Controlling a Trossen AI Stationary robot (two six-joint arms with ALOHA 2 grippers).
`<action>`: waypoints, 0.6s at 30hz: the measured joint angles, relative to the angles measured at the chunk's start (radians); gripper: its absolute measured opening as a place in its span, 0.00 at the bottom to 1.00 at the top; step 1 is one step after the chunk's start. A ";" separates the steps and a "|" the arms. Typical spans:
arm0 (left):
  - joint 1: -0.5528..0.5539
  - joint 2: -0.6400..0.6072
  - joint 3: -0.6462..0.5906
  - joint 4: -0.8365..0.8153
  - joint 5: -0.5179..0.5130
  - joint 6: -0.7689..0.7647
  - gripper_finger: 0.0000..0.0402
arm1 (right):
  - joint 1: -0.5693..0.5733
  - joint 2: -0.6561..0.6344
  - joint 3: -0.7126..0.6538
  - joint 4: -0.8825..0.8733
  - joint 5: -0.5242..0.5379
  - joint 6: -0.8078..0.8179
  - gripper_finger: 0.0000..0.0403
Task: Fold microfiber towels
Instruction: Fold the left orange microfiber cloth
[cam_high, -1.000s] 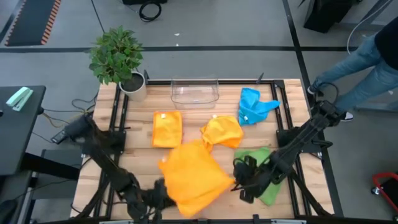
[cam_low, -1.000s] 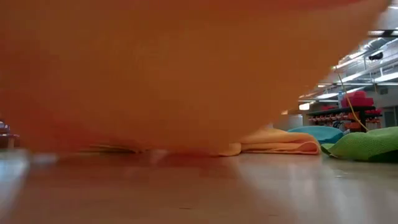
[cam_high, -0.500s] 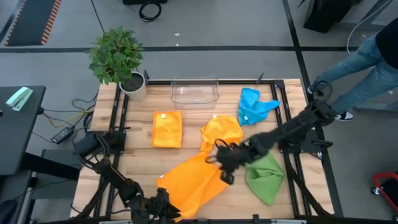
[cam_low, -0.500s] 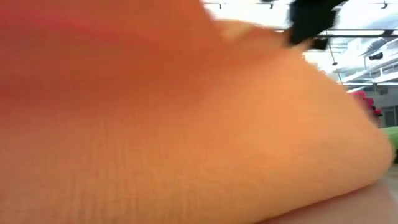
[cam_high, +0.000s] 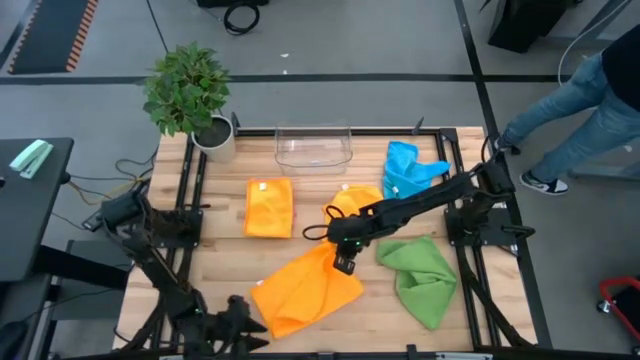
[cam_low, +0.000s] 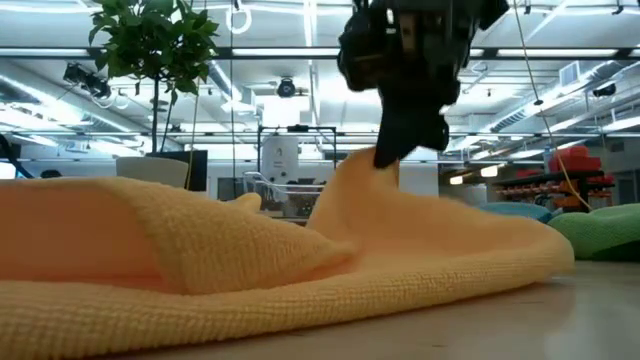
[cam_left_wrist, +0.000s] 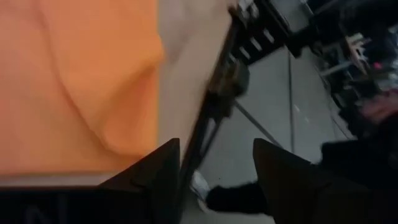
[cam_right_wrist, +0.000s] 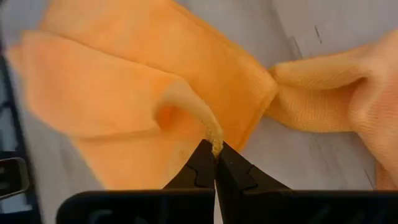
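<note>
Two tools work an orange towel (cam_high: 303, 288) lying rumpled at lower centre of the wooden surface (cam_high: 225, 255). The right tool (cam_high: 342, 262), at frame centre, is clenched on the towel's corner, lifting it. The left tool (cam_high: 243, 327), at the bottom edge, stands released beside the towel.

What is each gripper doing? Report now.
Left gripper: open, empty.
Right gripper: shut on orange towel.
</note>
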 joint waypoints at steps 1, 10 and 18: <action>0.011 -0.006 0.000 -0.018 -0.008 0.004 0.50 | 0.000 0.012 0.000 -0.001 0.001 -0.001 0.01; 0.295 -0.007 0.069 -0.124 0.327 0.640 0.30 | -0.005 0.020 0.000 0.006 0.035 -0.026 0.06; 0.434 0.021 0.198 -0.327 0.682 1.143 0.21 | -0.026 0.005 0.000 -0.002 0.035 -0.044 0.06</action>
